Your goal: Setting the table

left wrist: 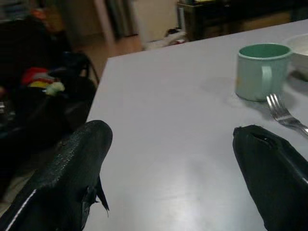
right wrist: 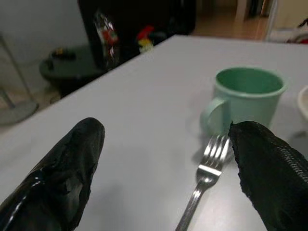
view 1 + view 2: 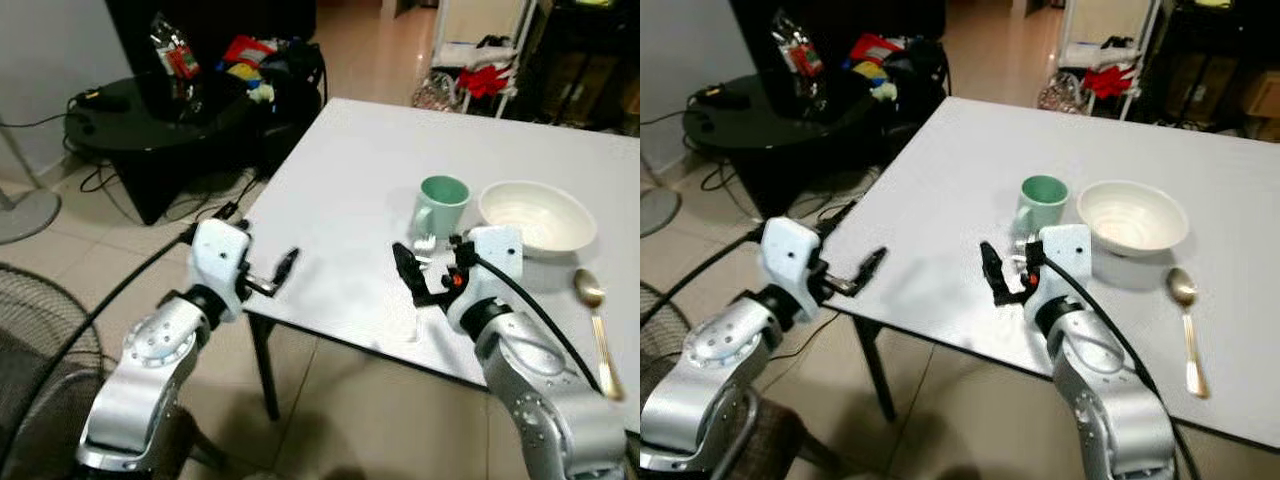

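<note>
White table (image 3: 340, 190) at frame centre carries a green mug (image 3: 441, 203), bowl (image 3: 536, 215) and spoon (image 3: 596, 325) at right, while the right gripper (image 3: 425, 275), jaws wide, straddles the fork (image 2: 206, 180), seemingly to reposition it; left gripper (image 3: 272, 277) hovers open at the table's edge.

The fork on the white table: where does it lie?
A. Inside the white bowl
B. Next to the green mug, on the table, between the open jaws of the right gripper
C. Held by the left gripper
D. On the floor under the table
B. The fork lies flat on the table just beside the green mug, and the right gripper has its jaws spread to either side of it, not yet closed on it.
</note>
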